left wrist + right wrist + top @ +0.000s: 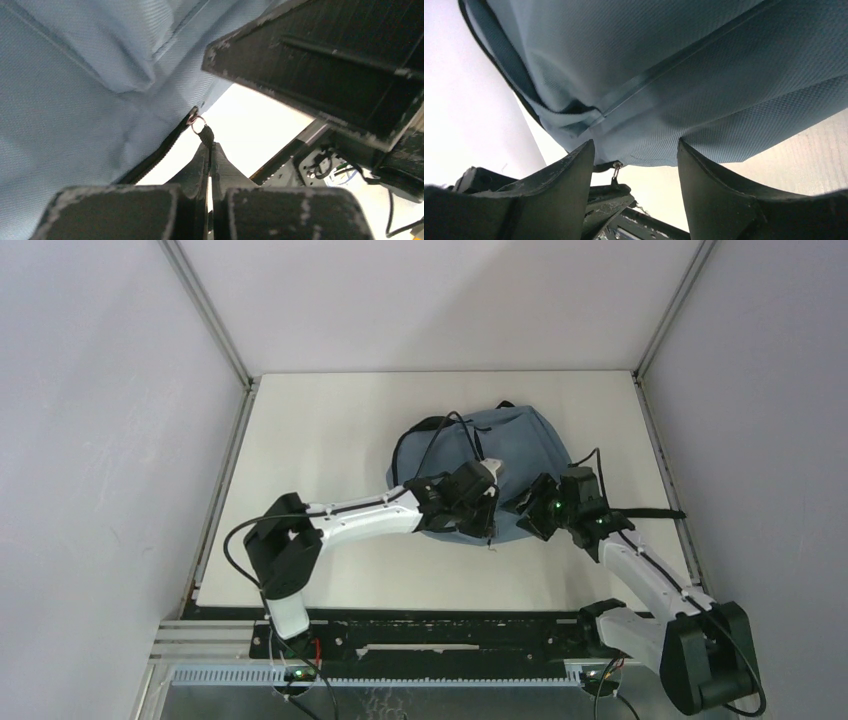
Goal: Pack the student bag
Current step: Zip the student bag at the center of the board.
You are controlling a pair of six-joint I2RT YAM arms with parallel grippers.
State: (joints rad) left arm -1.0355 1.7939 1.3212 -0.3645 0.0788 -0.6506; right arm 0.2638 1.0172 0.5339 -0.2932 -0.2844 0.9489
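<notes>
The student bag, grey-blue with black straps, lies on the middle of the white table. My left gripper is at the bag's near edge. In the left wrist view this gripper is shut on the black zipper pull, which hangs from a small metal ring at the end of the bag's black zipper line. My right gripper is just to its right. It stands open over the bag's lower right part, its fingers apart, and holds nothing. The zipper pull shows between them.
A black strap trails from the bag toward the table's right edge. Black cables loop over the bag's top. White walls close in the table on three sides, and a metal rail runs along the near edge by the arm bases.
</notes>
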